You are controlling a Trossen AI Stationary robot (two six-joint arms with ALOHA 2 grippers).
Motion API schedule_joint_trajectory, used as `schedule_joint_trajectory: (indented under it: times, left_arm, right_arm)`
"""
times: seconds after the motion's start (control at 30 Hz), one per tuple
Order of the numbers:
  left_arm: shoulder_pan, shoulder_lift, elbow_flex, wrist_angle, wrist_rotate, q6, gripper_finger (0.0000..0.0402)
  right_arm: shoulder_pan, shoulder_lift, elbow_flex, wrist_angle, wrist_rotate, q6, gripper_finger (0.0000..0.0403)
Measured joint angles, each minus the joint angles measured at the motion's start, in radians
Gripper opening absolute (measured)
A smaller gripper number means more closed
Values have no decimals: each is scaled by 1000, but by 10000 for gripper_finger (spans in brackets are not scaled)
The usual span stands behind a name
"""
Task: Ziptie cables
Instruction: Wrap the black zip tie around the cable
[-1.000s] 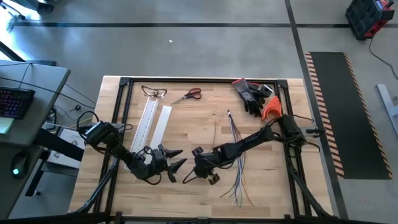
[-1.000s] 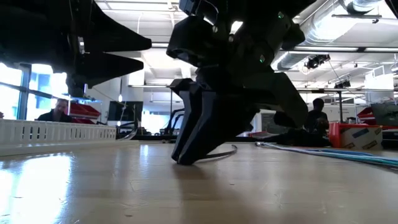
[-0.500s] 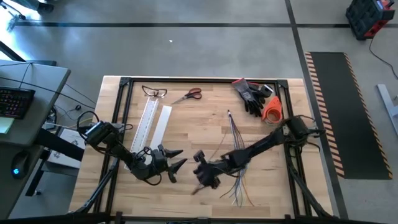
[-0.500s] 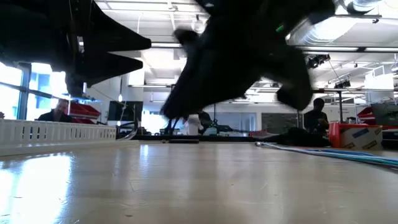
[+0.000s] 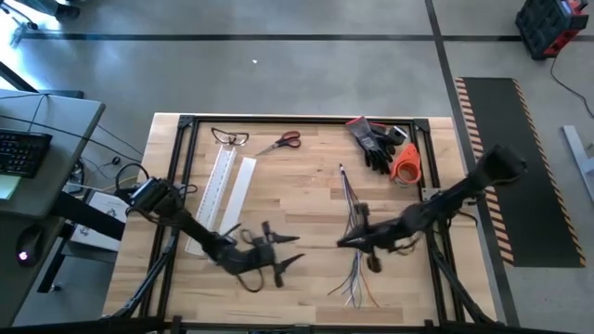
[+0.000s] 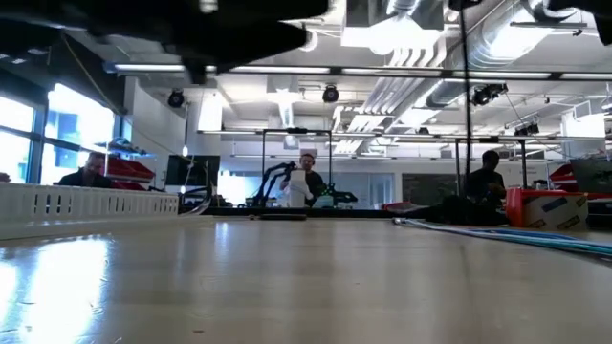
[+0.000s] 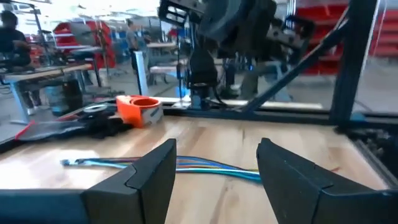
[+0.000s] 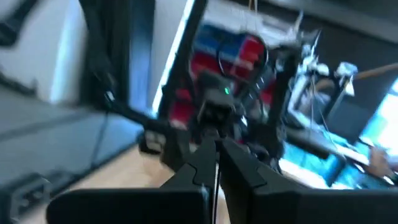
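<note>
the right gripper [image 5: 345, 243], fingers pressed together on something thin, has swung back to the cables [image 5: 355, 243] mid-table; the left gripper [image 5: 290, 259], fingers spread, has advanced toward them, so bundling looks imminent.

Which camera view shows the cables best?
The high view: the cables lie full length, fanned at the table's near edge, under the right pincer. Left wrist shows a sideways bundle; low view, an edge-on streak; right wrist, none.

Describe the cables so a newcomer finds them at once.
On the wooden table, look right of centre, below the black gloves and orange roll. The cables are thin grey and blue wires lying loose, fanning out at the near end, unlike the stiff white slotted bar.
</note>
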Motion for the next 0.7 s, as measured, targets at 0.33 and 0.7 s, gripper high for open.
schedule_joint_trajectory:
  times: [0.33, 0.7]
  left_arm:
    - [163, 31, 275, -376, 303, 36, 202]
    - [208, 251, 520, -379, 337, 161, 202]
  right_arm:
    - [68, -19, -76, 146, -78, -9, 0]
    - [76, -18, -76, 144, -82, -24, 0]
